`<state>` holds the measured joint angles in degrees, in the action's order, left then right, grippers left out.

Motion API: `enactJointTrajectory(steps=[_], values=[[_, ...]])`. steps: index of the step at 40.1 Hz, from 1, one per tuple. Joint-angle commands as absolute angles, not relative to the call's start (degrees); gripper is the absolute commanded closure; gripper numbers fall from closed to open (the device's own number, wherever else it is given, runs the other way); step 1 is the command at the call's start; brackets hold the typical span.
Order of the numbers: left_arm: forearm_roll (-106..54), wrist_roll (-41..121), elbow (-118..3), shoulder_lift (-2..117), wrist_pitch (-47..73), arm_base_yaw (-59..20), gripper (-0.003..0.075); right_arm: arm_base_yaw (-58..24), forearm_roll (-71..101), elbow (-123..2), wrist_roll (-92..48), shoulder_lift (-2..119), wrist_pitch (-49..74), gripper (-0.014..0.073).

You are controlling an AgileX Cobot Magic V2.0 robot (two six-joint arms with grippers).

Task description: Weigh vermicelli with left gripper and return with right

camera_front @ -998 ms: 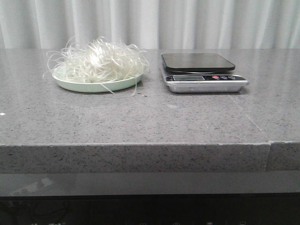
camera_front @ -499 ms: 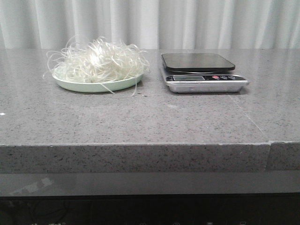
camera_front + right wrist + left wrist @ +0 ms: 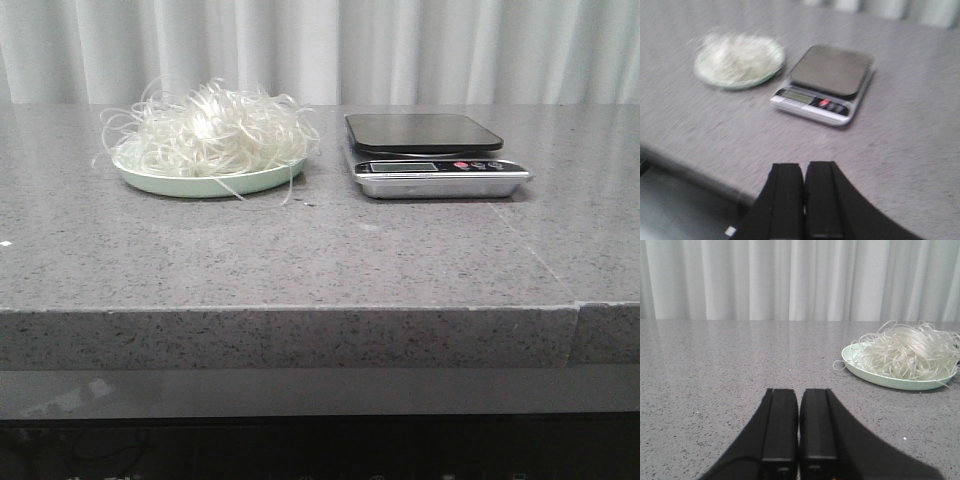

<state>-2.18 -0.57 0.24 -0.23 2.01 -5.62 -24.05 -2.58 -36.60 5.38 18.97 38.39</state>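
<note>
On desk [image 3: 300, 250], we see vermicelli [image 3: 210, 135] heaped on plate [image 3: 200, 184], scale [image 3: 432, 155] just beside. Left hand [image 3: 799, 435] closed, empty; right hand [image 3: 804, 200] closed, empty.

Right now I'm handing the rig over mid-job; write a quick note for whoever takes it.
Left gripper: shut, holding nothing, low over the counter, short of the plate.
Right gripper: shut, holding nothing, raised near the counter's front edge.
Vermicelli: piled on the pale green plate, strands hanging over the rim.
Scale: beside the plate on the right in the front view, platform bare.
Done: nothing visible.
Left: left gripper moves the vermicelli onto the scale, then right gripper returns it to the plate.
</note>
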Motion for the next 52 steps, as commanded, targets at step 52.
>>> enactJointTrajectory(steps=[52], values=[[-2.7, -0.9, 2.4, -1.6, -2.7, -5.6, 0.0565, -1.8, 0.0, 1.4, 5.2, -1.6, -2.0, 0.0429]])
